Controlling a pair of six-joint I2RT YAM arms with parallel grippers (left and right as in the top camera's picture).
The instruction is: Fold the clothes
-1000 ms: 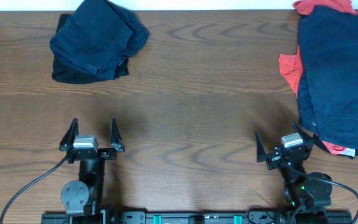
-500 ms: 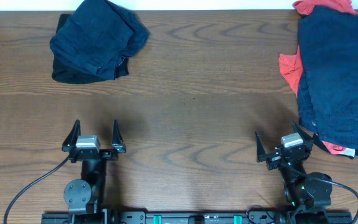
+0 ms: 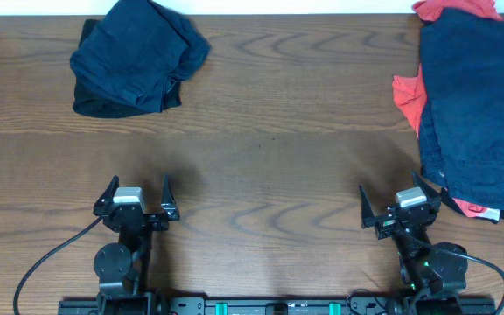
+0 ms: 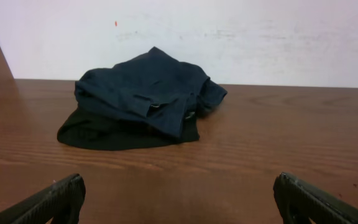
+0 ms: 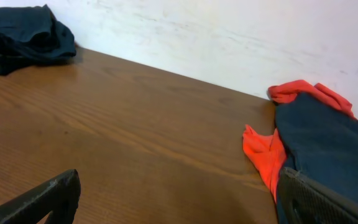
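Clothes [image 3: 475, 105] lie unfolded on the counter [image 3: 269, 149]; nothing is gripped.
Overhead: the left pincer [image 3: 138, 184] and the right pincer [image 3: 394, 191] are spread wide and empty. A navy bundle [image 3: 134, 57] lies well ahead of the left. A long navy-and-red pile [image 3: 471, 131] runs away just beside the right.
Left wrist: the bundle [image 4: 145, 93] is seen dead ahead.
Right wrist: the pile [image 5: 328, 143] is seen close on the right.

Dark navy shorts [image 3: 138, 52], black piece [image 3: 94, 107] beneath, red-orange pieces [image 3: 407, 96], brown wood-grain table [image 3: 269, 149]
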